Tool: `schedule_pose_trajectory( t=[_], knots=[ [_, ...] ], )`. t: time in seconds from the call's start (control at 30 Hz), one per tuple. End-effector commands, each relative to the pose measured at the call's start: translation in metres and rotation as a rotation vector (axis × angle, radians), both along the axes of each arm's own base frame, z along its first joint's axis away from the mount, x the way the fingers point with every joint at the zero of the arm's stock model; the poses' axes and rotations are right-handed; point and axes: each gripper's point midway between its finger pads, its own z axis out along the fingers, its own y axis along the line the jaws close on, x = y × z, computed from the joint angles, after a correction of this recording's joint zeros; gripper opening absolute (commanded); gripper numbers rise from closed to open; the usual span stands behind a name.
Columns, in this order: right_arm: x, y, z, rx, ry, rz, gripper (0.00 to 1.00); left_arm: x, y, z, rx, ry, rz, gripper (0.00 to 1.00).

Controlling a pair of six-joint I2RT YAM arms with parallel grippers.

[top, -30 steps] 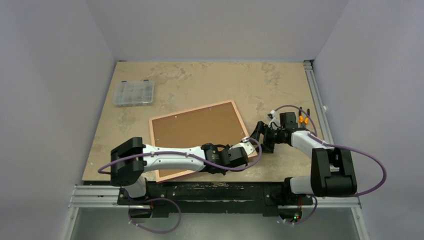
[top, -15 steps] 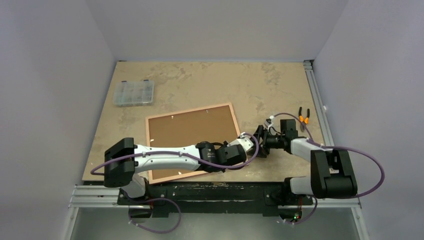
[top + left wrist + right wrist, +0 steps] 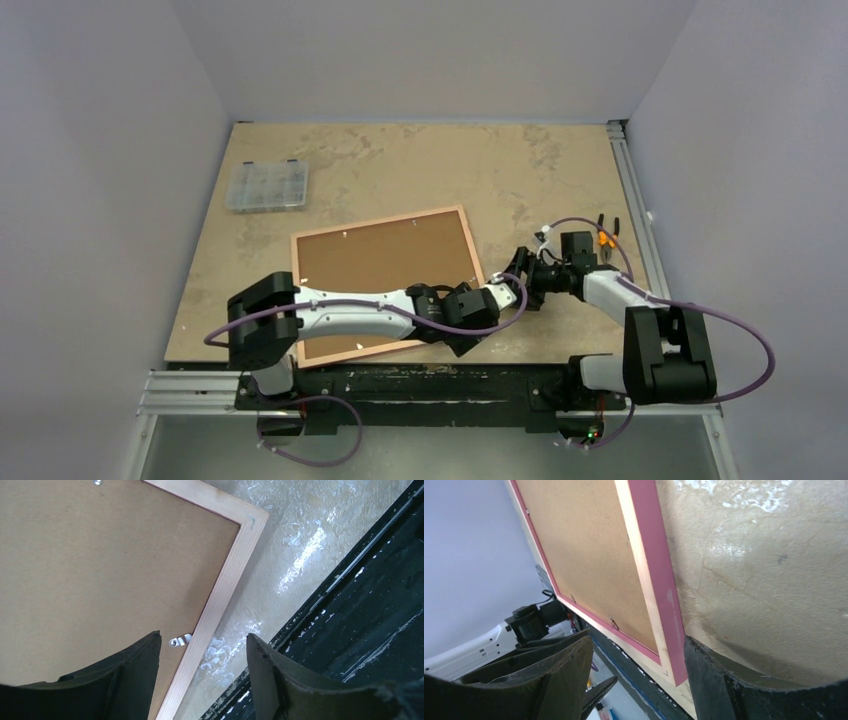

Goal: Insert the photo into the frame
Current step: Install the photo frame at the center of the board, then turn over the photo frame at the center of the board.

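Hovering by a corner of the frame [image 3: 220,595], the left gripper [image 3: 204,637] and right gripper [image 3: 638,642] are gaping wide, holding nothing; the little clip [image 3: 180,641] is needing a gentle push.

A mottled beige table [image 3: 420,170] is walled in by pale grey panels [image 3: 430,50]. Near its far left corner lies a clear plastic compartment box [image 3: 266,185], flat and well apart from everything else. Toward the right edge a pair of orange-handled pliers [image 3: 604,236] lies partly hidden. A plain brown backing board [image 3: 385,260] lies flat near the front edge, a small metal clip [image 3: 180,641] at its side. Aluminium rails [image 3: 632,190] run along the right and front edges.
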Motion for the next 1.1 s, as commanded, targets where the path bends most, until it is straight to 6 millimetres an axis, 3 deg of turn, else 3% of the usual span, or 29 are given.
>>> schedule_pose_trajectory(
  t=[0.0,0.37,0.53,0.67,0.77,0.87,1.07],
  knots=[
    [0.004,-0.005,0.0,-0.052,-0.038,0.012,0.66,0.0,-0.019,-0.014,-0.053,0.064,-0.044,0.59],
    [0.002,-0.009,-0.008,-0.087,-0.029,-0.003,0.67,0.006,-0.019,-0.047,-0.018,0.116,-0.028,0.43],
    [0.002,-0.01,-0.012,-0.091,-0.019,-0.009,0.66,0.004,-0.015,-0.056,0.009,0.126,-0.032,0.31],
    [-0.002,-0.01,-0.019,-0.09,0.0,-0.007,0.67,0.002,-0.014,-0.059,0.013,0.126,-0.039,0.15],
    [-0.006,-0.008,-0.023,-0.075,0.014,-0.001,0.67,0.002,-0.016,-0.056,0.005,0.126,-0.043,0.0],
    [-0.01,-0.005,-0.028,-0.05,0.032,0.008,0.67,0.003,-0.018,-0.047,-0.02,0.117,-0.036,0.0],
    [-0.017,0.003,-0.031,0.025,0.063,0.021,0.67,0.006,-0.024,-0.01,-0.103,0.086,-0.031,0.0]
  ],
)
